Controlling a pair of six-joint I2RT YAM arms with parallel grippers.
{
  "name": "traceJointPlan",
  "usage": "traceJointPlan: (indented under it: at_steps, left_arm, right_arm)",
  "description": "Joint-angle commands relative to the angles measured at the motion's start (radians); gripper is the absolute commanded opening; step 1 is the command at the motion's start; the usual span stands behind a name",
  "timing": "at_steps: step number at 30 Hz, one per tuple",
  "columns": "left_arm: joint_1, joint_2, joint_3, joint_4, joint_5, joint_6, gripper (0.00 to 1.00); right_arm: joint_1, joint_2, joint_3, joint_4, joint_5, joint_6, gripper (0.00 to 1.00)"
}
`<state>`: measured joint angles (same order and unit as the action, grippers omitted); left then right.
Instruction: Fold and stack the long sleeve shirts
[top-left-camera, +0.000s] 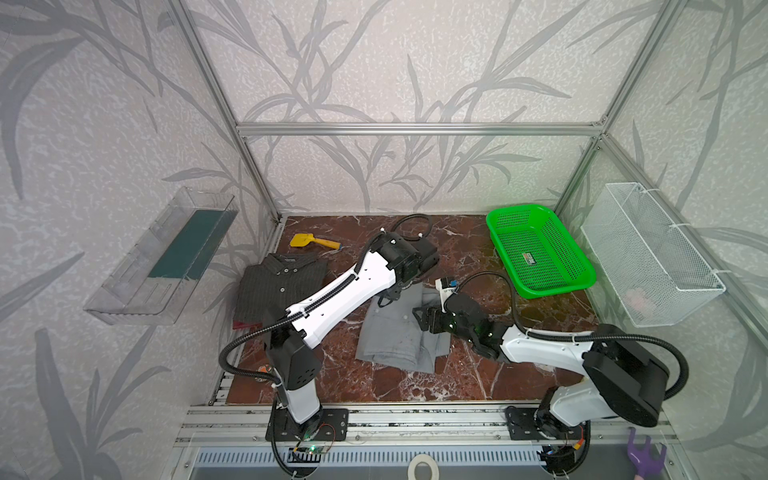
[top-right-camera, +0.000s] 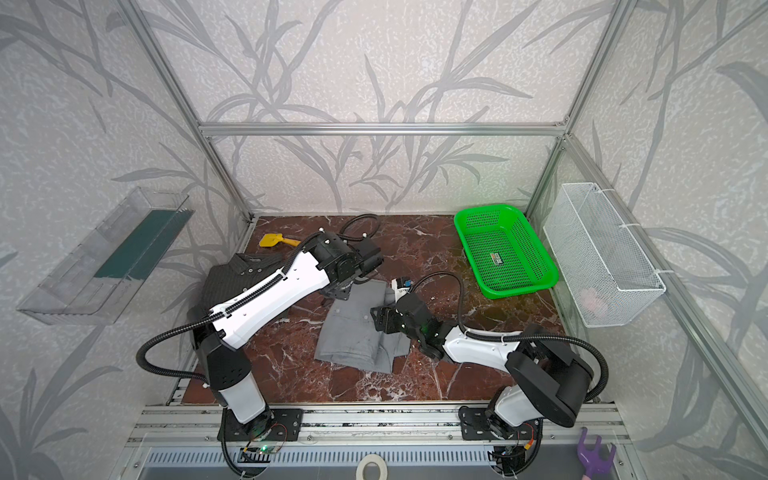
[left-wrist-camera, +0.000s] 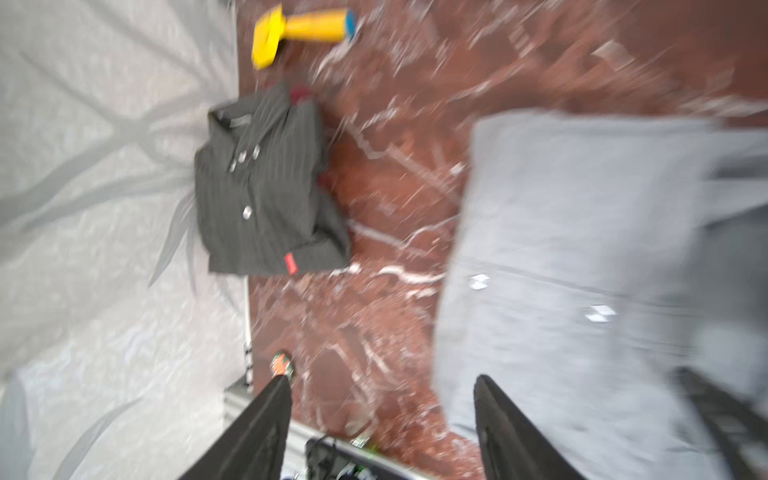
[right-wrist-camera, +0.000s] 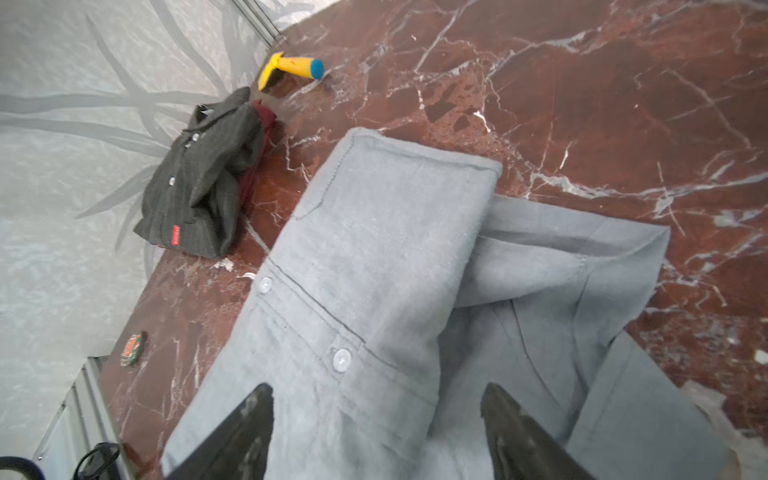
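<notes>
Two folded garments form the stack at the left edge of the table (top-left-camera: 415, 386): the pinstriped shirt (top-left-camera: 278, 291) lies button-side up on the dark red garment (right-wrist-camera: 264, 120), presumably parked clear of the working area. The light-grey shirt (top-left-camera: 399, 332) lies partly folded at frame centre, within reach of both arms. The left arm (top-left-camera: 345, 291) stretches diagonally over its far end, wrist bent down; the right arm (top-left-camera: 540, 349) sits low, forearm pointing left at its right edge. Left jaws and right jaws stand spread, pinching nothing.
</notes>
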<state>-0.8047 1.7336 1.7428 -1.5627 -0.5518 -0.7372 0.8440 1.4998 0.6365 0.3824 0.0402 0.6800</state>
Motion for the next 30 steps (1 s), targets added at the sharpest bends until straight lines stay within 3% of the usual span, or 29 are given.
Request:
traceJointPlan:
  at_steps: [1,5,11,16,20,22,30]
  left_arm:
    - [0.015,-0.077,-0.129,0.075,0.015,0.008,0.7]
    - [0.028,-0.12,-0.237,0.126,0.013,0.019,0.7]
    - [0.032,-0.135,-0.309,0.154,-0.006,0.014,0.7]
    - [0.037,-0.147,-0.34,0.174,-0.002,0.013,0.7]
    - [0.039,-0.143,-0.344,0.188,0.015,0.015,0.7]
    - [0.039,-0.133,-0.347,0.199,0.027,0.015,0.7]
    - [0.035,-0.029,-0.331,0.22,0.123,0.007,0.69]
  right_arm:
    - [-0.023,0.044,0.059,-0.084,-0.044,-0.027,0.8]
    - [-0.048,0.112,0.109,-0.081,-0.095,-0.027,0.78]
    - [-0.057,0.201,0.14,-0.006,-0.169,-0.013,0.65]
    - [-0.057,0.231,0.141,0.016,-0.189,-0.003,0.4]
    - [-0.057,0.117,0.097,-0.005,-0.114,-0.027,0.09]
    - [-0.057,0.064,0.083,-0.027,-0.089,-0.034,0.0]
    - [-0.069,-0.058,-0.035,-0.034,-0.039,-0.049,0.0]
